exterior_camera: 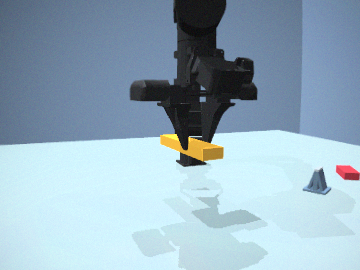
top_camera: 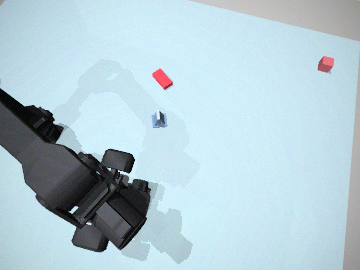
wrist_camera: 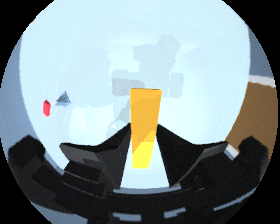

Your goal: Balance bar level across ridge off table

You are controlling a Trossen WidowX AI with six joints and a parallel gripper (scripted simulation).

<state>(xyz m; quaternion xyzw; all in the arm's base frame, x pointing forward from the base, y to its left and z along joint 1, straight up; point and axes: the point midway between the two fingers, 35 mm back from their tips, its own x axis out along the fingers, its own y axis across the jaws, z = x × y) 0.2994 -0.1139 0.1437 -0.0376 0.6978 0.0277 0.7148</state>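
A yellow bar (exterior_camera: 213, 153) (wrist_camera: 146, 107) is gripped partway along its length and hangs above the table (top_camera: 260, 172) (exterior_camera: 60, 202). It looks roughly level. My gripper (exterior_camera: 195, 145) (wrist_camera: 143, 126) is shut on it, one finger on each long side. In the top view the arm and gripper body hide the bar. The blue-grey ridge (top_camera: 159, 119) (exterior_camera: 317, 181) (wrist_camera: 63, 99) stands upright on the table with nothing on it. It is off to the right of my gripper in the exterior view and to the left in the wrist view.
A flat red block (top_camera: 162, 79) (exterior_camera: 347, 172) (wrist_camera: 46, 108) lies near the ridge, on its far side from my gripper in the top view. A red cube (top_camera: 326, 64) sits near the table's far right edge in the top view.
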